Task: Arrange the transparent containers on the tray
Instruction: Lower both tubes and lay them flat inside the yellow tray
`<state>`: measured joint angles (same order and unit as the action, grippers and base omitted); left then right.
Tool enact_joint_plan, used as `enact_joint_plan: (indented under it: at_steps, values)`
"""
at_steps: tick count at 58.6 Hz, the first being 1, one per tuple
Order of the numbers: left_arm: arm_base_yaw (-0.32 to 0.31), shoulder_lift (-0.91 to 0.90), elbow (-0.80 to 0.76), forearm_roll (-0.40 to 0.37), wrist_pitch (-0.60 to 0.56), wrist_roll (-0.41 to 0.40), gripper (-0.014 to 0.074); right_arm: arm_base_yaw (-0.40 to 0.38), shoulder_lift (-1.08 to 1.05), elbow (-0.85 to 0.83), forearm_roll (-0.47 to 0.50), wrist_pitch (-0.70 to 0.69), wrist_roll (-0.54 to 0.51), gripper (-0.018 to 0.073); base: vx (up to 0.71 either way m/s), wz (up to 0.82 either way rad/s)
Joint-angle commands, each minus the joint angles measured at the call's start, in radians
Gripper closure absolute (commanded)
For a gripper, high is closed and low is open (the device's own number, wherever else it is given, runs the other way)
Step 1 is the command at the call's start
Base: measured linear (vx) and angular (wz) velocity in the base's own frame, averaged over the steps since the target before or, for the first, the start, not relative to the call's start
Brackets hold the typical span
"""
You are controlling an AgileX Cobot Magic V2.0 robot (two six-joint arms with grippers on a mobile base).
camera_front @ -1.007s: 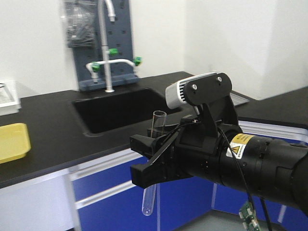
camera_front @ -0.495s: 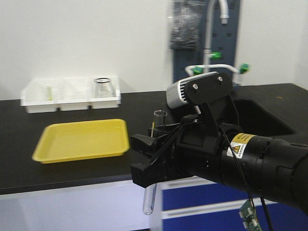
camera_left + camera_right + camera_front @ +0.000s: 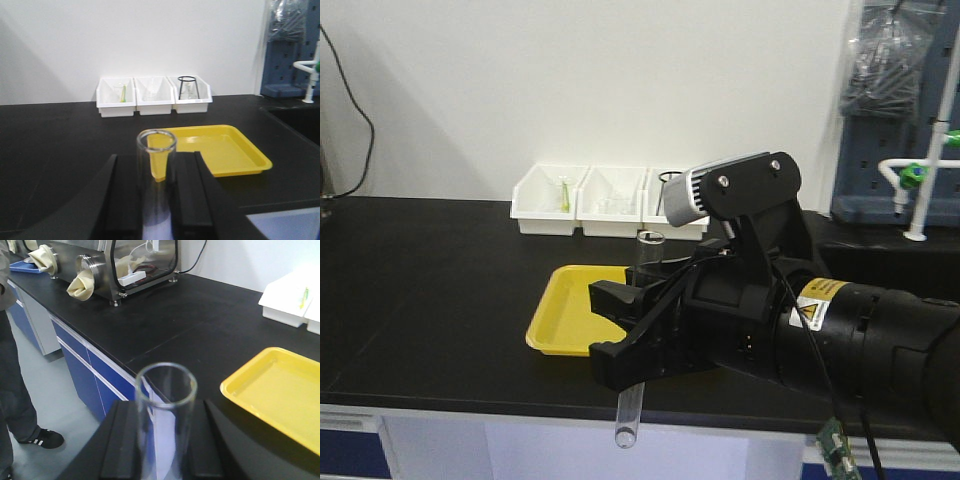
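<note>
The left jaws are pinching the 1st test tube (image 3: 156, 165) upright, open rim up, above the black desk (image 3: 60, 135). The right jaws are clamping the 2nd test tube (image 3: 628, 420) near the desk's front edge. The yellow tray (image 3: 225, 150) is lying on the desk before 3 white bins (image 3: 152, 95). The arm's warning label (image 3: 809, 303) is showing a triangle, with writing too small to read.

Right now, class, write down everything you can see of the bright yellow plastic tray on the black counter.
The bright yellow plastic tray is wide, shallow and rectangular, with rounded corners and a raised rim, smooth and slightly glossy. It lies flat on the black counter, in front of three white plastic bins and clear of them. Nothing shows inside it.
</note>
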<state>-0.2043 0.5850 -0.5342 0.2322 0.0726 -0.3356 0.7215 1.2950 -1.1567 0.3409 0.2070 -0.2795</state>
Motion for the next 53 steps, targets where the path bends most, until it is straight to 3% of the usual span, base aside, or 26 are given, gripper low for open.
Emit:
enact_joint_plan:
  at_steps: [1, 53]
  values:
    - [-0.003, -0.002, -0.03, -0.006, -0.079, -0.01, 0.0462, -0.004, -0.031, -0.037, -0.001, -0.076, -0.005, 0.0352, 0.22, 0.22]
    - [-0.003, -0.002, -0.03, -0.006, -0.079, -0.01, 0.0462, -0.004, -0.031, -0.037, -0.001, -0.076, -0.005, 0.0352, 0.29, -0.06]
